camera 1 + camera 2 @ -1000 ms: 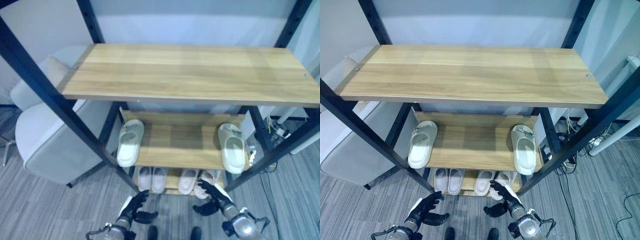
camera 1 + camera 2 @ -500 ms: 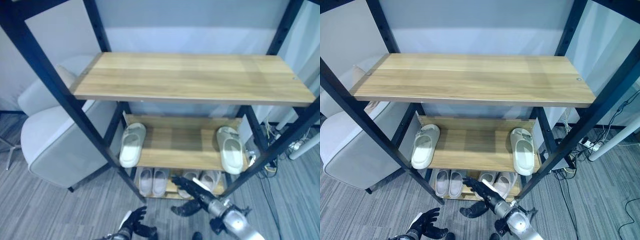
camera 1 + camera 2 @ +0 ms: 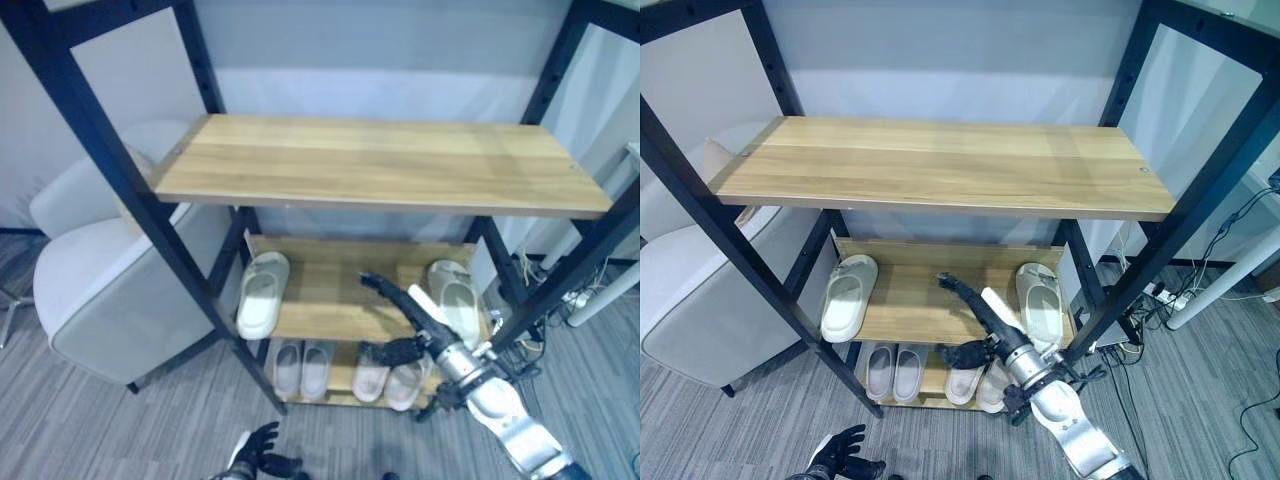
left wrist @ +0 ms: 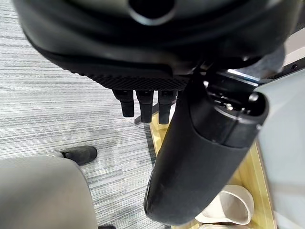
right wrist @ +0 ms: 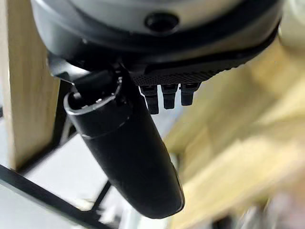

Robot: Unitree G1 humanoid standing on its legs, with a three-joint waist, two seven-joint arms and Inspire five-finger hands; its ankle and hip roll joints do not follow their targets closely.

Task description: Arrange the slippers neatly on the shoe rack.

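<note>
- A tall black-framed shoe rack (image 3: 940, 170) with wooden shelves stands before the robot; its top shelf is bare, and a pale upholstered armchair (image 3: 100, 290) sits beside it on the robot's left.
- On the middle shelf (image 3: 925, 300) two cream slippers lie well apart, the left slipper (image 3: 847, 297) at one end and the right slipper (image 3: 1038, 303) at the other.
- Each slipper's long axis runs front to back; the left one tilts slightly off parallel. Which end is the toe I cannot tell.
- Two smaller pale pairs (image 3: 345, 368) sit side by side on the bottom shelf, also lying front to back.
- A second ago the right hand (image 3: 975, 300) hung low by the bottom shelf; now it has risen and stretches over the middle shelf, fingers straight and released, grasping nothing, just beside the right slipper.
- I judge it is about to slide that slipper toward its mate.
- The left hand (image 3: 843, 454) has dropped lower to the floor, fingers relaxed, idle.
</note>
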